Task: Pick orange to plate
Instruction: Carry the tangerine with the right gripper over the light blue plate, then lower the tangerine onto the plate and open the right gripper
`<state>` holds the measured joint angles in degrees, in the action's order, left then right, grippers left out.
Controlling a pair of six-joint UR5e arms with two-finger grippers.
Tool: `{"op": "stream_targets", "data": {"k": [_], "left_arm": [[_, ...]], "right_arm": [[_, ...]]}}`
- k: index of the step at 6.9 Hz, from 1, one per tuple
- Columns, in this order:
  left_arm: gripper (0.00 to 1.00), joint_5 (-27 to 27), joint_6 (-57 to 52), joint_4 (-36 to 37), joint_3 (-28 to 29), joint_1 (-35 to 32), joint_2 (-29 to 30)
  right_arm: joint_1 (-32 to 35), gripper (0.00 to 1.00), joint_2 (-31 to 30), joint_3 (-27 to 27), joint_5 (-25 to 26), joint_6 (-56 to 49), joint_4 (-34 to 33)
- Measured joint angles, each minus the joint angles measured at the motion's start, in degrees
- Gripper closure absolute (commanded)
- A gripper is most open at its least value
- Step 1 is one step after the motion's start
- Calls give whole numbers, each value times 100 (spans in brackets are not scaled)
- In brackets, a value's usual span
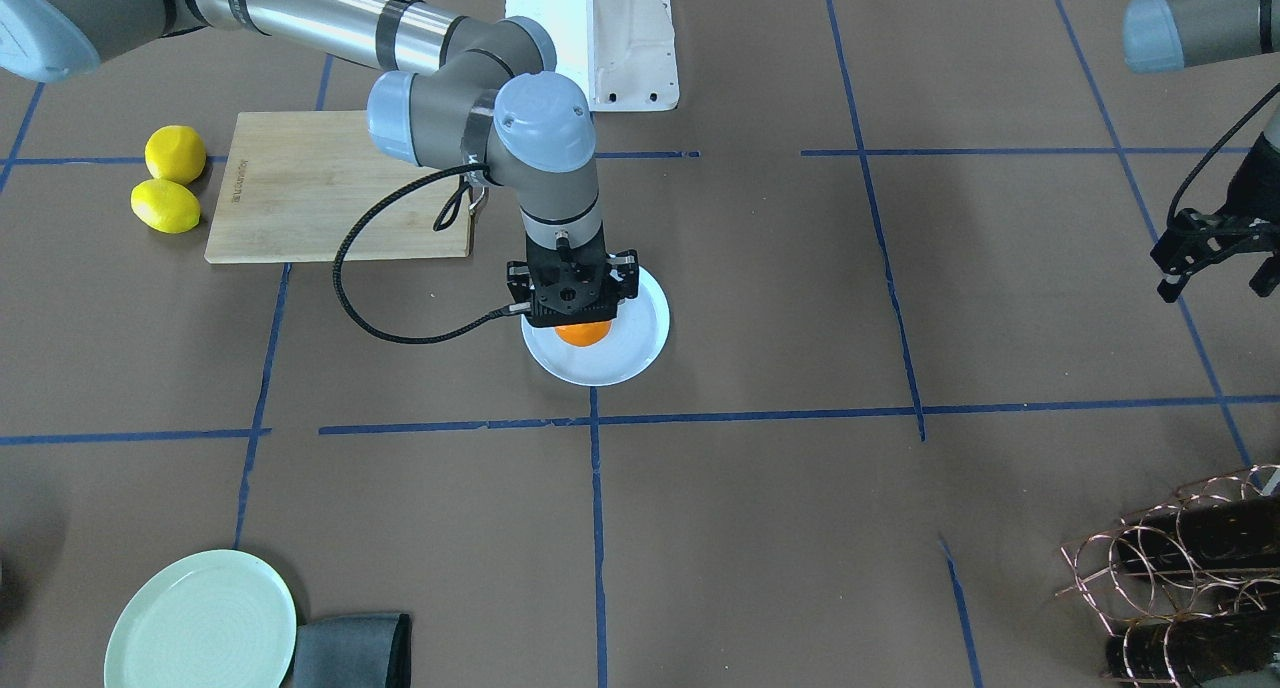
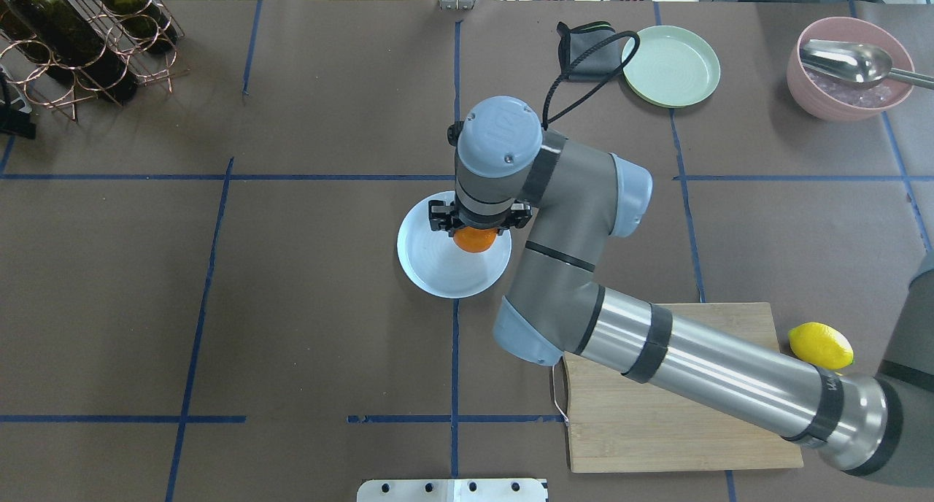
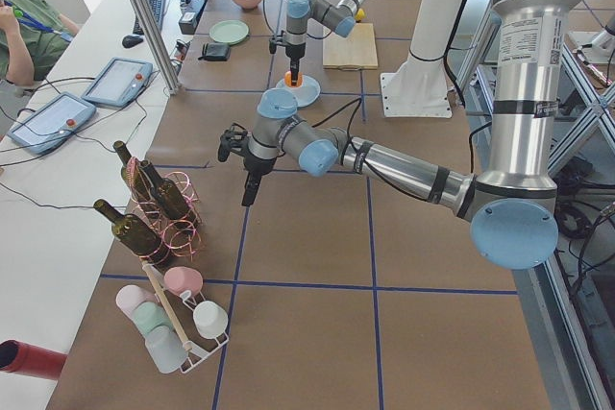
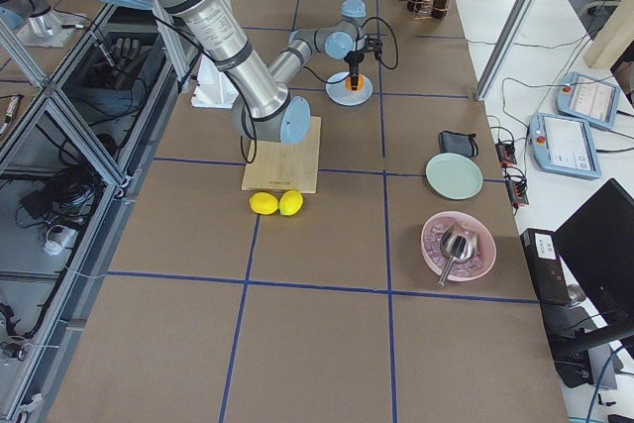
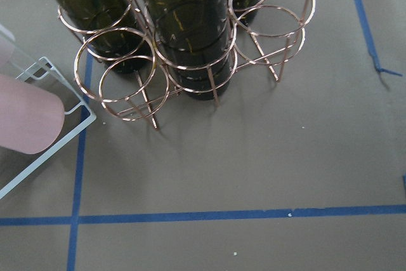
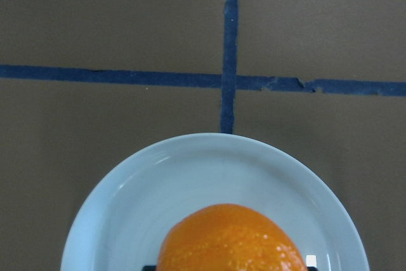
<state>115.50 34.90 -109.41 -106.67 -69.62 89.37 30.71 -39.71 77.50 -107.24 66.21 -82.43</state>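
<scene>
- Over the pale bluish-white plate at mid-table, the right gripper points straight down, its jaws closed around the orange.
- The orange hangs just off the plate's centre, inside the raised rim; whether its underside touches the plate cannot be told.
- Seen from the right wrist, the fruit's pebbled skin fills the lower edge, the plate's rim curves past it, and a cross of blue tape lies on the brown table just beyond the plate.
- Well apart from the plate, on the robot's left, the left gripper hangs above the table with its jaws spread wide and nothing between them.
- The left wrist camera looks down on a copper wire rack that holds dark wine bottles, far from the plate.
- A wooden cutting board lies to the robot's right of the plate and nearer the robot's base.
- Two yellow lemons sit side by side just past the board's end that is farther from the plate.
- A pale green plate rests across the plate from the robot and to its right, with a dark folded cloth just beside it.
- A pink bowl with a metal spoon in it stands farther from the plate on that same side.
</scene>
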Motion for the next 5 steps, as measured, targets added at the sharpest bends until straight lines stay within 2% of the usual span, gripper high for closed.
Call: {"op": "stream_targets", "data": {"k": [1,2,3,5], "left_arm": [[0,119,-44,75,5,-145,-52],[0,281,-62,239,20,-277,-38],[0,351,-68,394,30,-346,-15],[0,382,-71,496,42,-385,-1]], "right_arm": [[-26,100,81,-212,4,8,123],[-55,9,114,-288,-2,17,156],[-77,0,126,-311,-21,52,156],[-96,0,162,-223,-71,127,-34]]}}
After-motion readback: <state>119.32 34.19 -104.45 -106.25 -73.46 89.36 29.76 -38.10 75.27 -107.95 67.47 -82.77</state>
